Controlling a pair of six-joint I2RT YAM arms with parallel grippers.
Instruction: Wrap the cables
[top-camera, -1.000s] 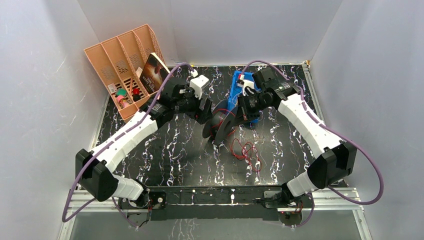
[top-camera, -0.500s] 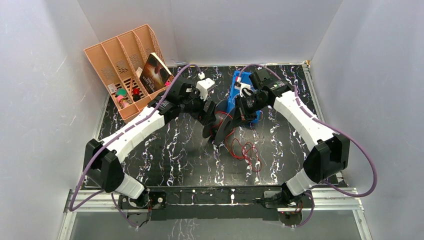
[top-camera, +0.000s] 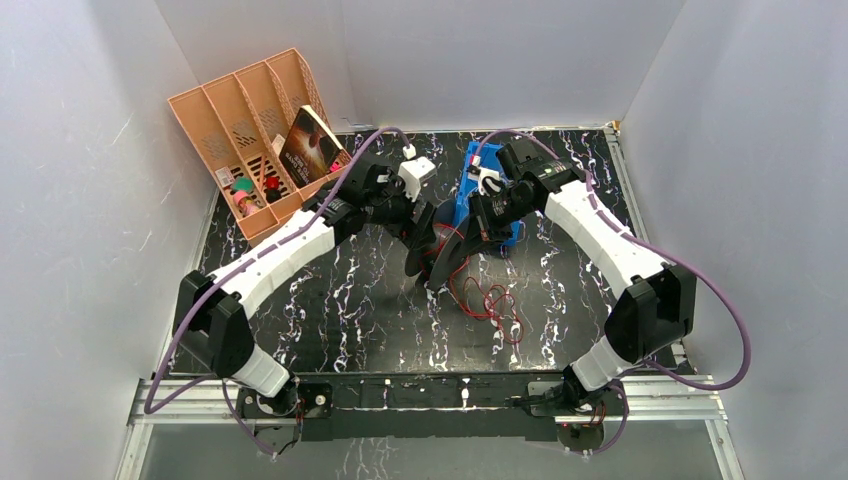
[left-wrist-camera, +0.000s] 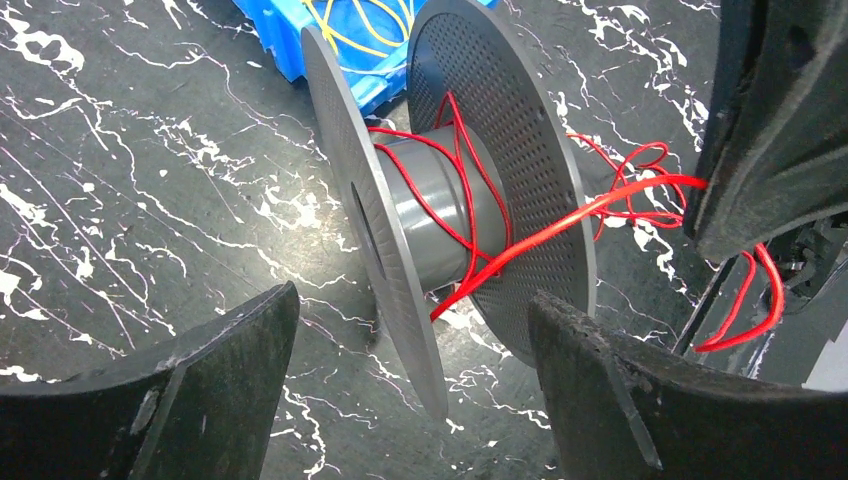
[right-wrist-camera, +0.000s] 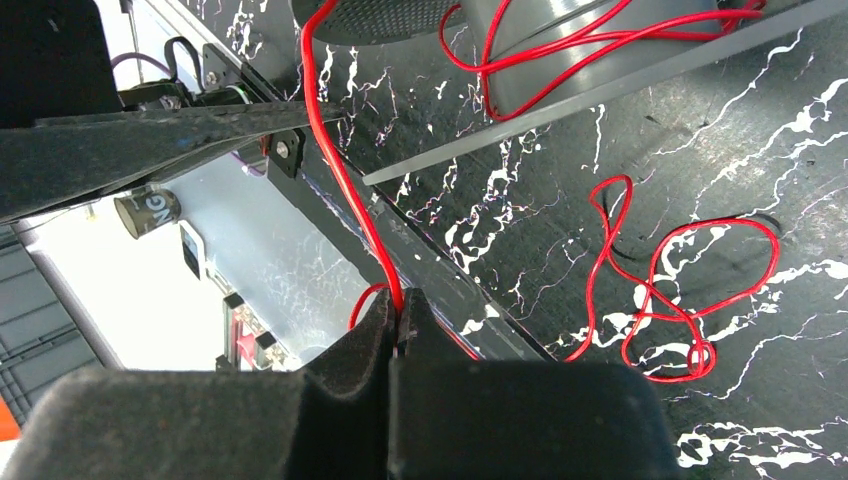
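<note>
Left wrist view: thin red wire strand (left-wrist-camera: 600, 206) stretches straight from black perforated plastic spool (left-wrist-camera: 500, 150) to right gripper (right-wrist-camera: 398, 320), clamped on it; left gripper (left-wrist-camera: 410, 400) spread before spool; slack loops (left-wrist-camera: 640, 165) behind spool partly hidden.

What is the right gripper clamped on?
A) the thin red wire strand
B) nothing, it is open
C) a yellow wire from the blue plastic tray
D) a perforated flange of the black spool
A: in the right wrist view the right gripper is shut on the thin red wire strand, which runs from the closed fingertips up to the black perforated spool with a grey core.
</note>
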